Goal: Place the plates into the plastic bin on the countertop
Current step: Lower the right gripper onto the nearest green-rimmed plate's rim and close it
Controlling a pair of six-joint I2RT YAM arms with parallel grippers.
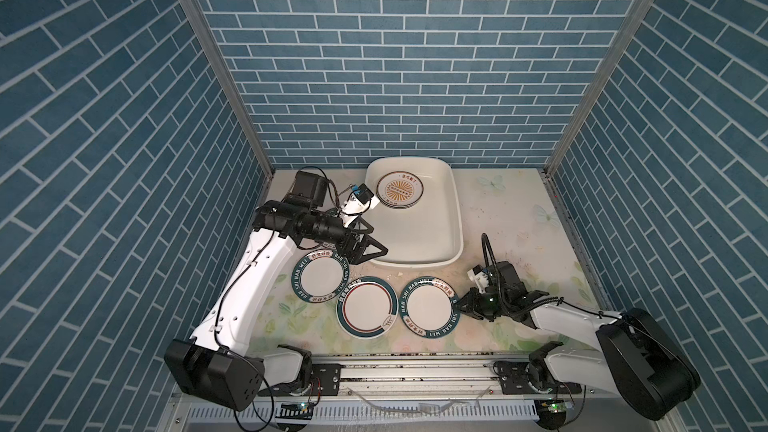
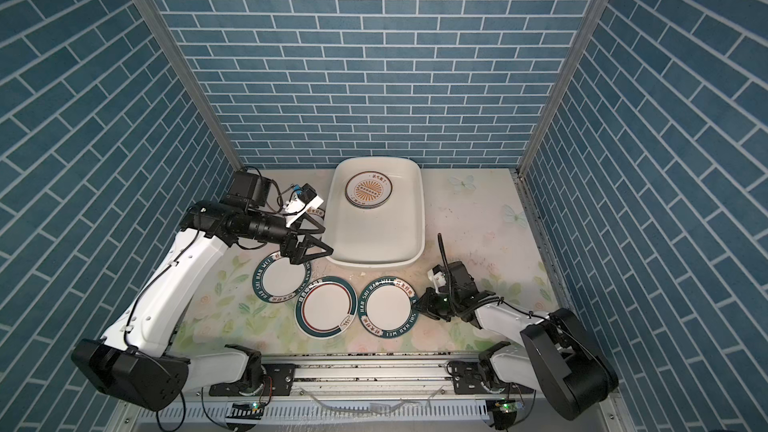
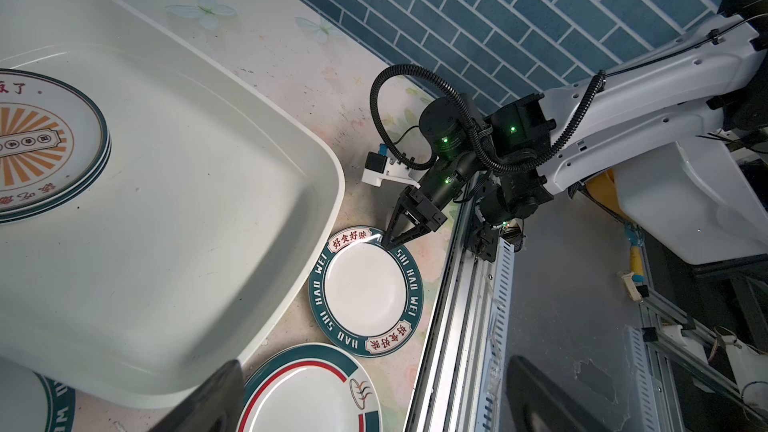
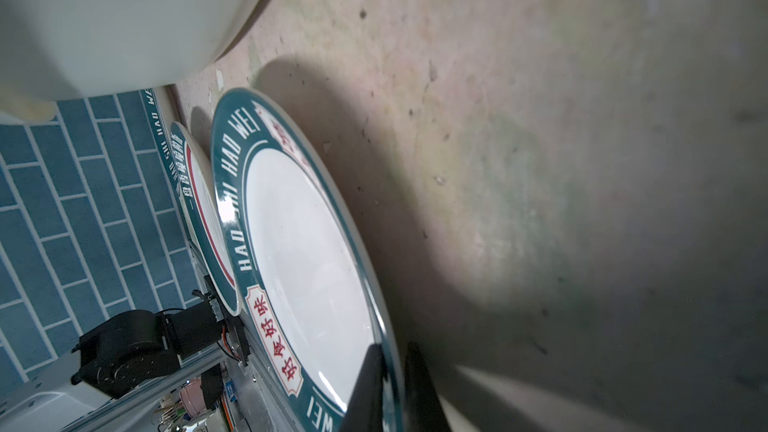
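Observation:
The white plastic bin (image 1: 419,238) (image 2: 374,243) stands at the back of the countertop (image 1: 519,209) and holds a small stack of sunburst plates (image 1: 400,189) (image 3: 41,143). Three plates lie in front of the bin: a lettered one (image 1: 322,280), a teal-and-red ringed one (image 1: 368,308) (image 3: 307,396), and a second lettered one (image 1: 428,306) (image 4: 307,251). My right gripper (image 1: 460,303) (image 4: 390,388) is shut on that second lettered plate's right rim, one finger on each side. My left gripper (image 1: 374,249) (image 3: 374,409) hangs open and empty over the bin's near left corner.
Another lettered plate (image 2: 311,210) peeks out beside the bin's left wall, mostly hidden by my left wrist. Blue brick walls close in the back and both sides. A metal rail (image 1: 415,371) runs along the front edge.

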